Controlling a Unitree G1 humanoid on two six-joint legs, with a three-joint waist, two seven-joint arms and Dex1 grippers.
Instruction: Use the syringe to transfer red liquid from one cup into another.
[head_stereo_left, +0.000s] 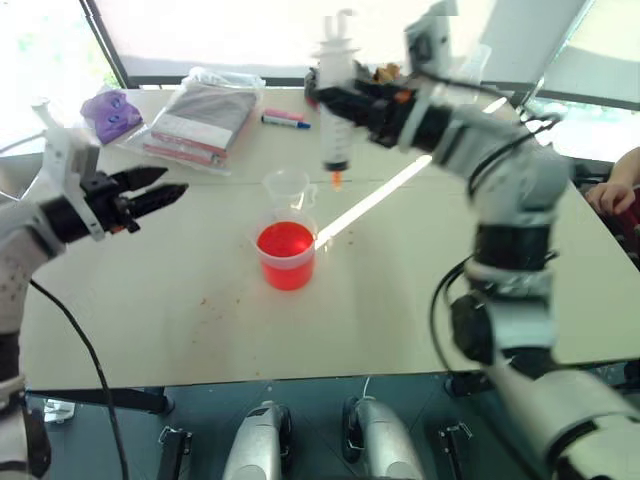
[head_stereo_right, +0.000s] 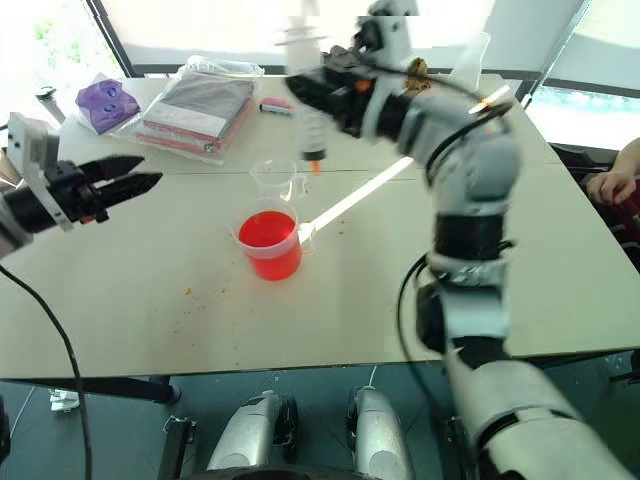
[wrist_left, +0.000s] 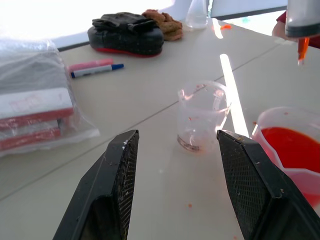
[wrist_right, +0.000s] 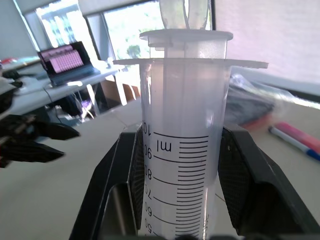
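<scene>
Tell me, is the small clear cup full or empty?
Nearly empty. The left wrist view shows the small clear cup with just a thin reddish trace at its bottom, while the red cup holds liquid.

A lab or office workroom — a plain pale bench (head_stereo_left: 150, 320) by big windows (wrist_right: 135, 35), a flask (wrist_left: 196, 14) at its far edge, an open laptop (wrist_right: 65, 62) on a neighbouring desk.
</scene>
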